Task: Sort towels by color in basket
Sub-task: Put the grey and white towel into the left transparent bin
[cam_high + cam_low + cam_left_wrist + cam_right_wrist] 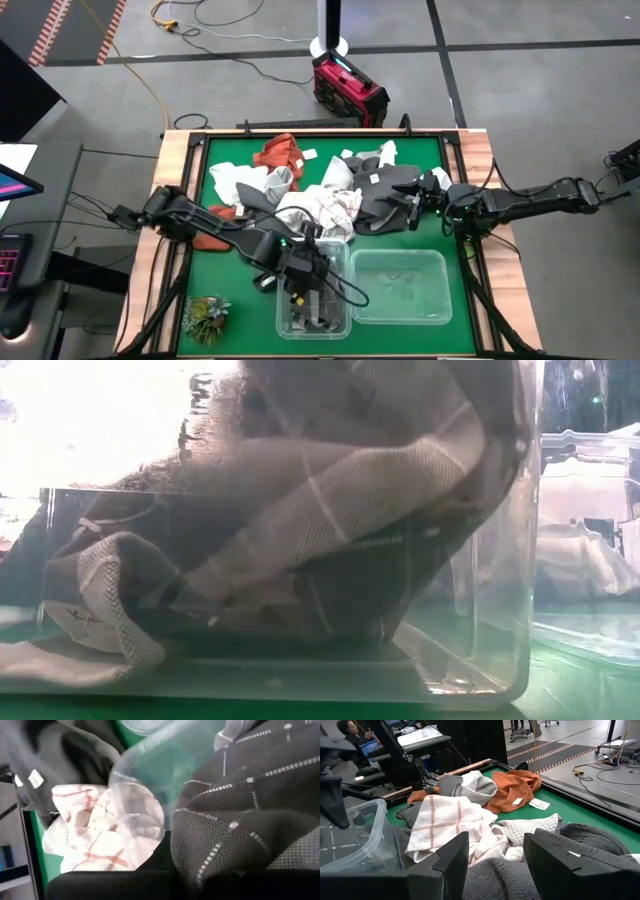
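Above the clear bin [340,322], left tool [298,292] pinches a dark grey towel [330,510]; right tool [495,865] spread above the pile.

Landmark: left bin [340,318]. One towel [330,510] hangs into it, w/ left gripper [300,290] above. Second bin [440,310] just right of it. Towel heap [320,195] behind both (right gripper [412,213] at heap's right edge). Plant tuft [205,315] left of it.

Crowded far half, open near-right bin.
My left gripper [300,290] is above the left clear bin [338,318]; the right clear bin [400,288] lies unblocked, but towels [330,195] heap beyond it.
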`<state>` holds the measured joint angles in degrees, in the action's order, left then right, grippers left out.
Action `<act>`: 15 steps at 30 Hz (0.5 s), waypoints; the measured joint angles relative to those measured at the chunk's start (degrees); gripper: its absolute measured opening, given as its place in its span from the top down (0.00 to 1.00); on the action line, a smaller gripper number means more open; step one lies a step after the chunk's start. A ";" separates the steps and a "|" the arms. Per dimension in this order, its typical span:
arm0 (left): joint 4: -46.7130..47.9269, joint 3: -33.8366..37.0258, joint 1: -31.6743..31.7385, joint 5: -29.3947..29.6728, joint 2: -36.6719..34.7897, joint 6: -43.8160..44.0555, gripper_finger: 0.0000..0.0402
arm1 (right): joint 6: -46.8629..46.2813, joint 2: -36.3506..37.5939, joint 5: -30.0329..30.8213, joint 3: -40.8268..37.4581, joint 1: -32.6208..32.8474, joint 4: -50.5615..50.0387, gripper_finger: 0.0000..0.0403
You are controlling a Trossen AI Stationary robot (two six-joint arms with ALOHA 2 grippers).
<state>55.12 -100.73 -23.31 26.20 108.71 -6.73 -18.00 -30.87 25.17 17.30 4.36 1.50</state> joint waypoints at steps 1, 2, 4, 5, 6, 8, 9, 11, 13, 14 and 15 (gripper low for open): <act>0.60 -0.38 -0.32 0.01 0.56 -0.79 0.99 | 0.00 0.00 0.00 0.00 0.00 -0.08 0.46; 0.99 -0.47 -0.57 0.00 1.02 -1.68 0.99 | 0.00 0.02 0.00 0.00 0.00 -0.21 0.46; 1.02 -0.42 -0.99 -0.94 1.50 -3.34 0.99 | 0.00 0.00 0.00 0.00 0.00 -0.62 0.46; 0.95 -0.41 -1.10 -2.41 1.77 -4.12 0.99 | 0.00 0.00 0.00 0.00 0.00 -0.80 0.46; 1.00 -0.40 -1.11 -4.15 1.85 -4.71 0.99 | 0.00 0.02 0.00 0.00 0.00 -0.92 0.46; 0.86 -0.34 -1.15 -6.58 1.89 -5.14 0.99 | 0.00 0.02 0.00 0.00 0.00 -1.05 0.46; 0.58 -0.34 -1.15 -7.27 1.89 -4.95 0.99 | 0.00 0.02 0.00 0.00 0.00 -1.02 0.46; -0.67 -0.34 -1.06 -7.54 1.89 -4.24 0.99 | -0.02 0.00 0.00 0.00 0.00 -1.02 0.46; -2.12 -0.34 -0.85 -7.50 1.89 -3.28 0.99 | -0.02 0.02 0.00 0.00 0.00 -0.99 0.46; -3.00 -0.34 -0.73 -7.50 1.89 -2.64 0.98 | -0.02 0.00 0.00 0.00 0.00 -0.99 0.46; -3.65 -0.34 -0.67 -7.50 1.89 -2.01 0.97 | -0.02 0.02 0.00 0.00 0.00 -0.99 0.46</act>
<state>51.47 -101.08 -23.99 18.70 110.61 -8.74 -18.02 -30.85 25.17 17.30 4.36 0.51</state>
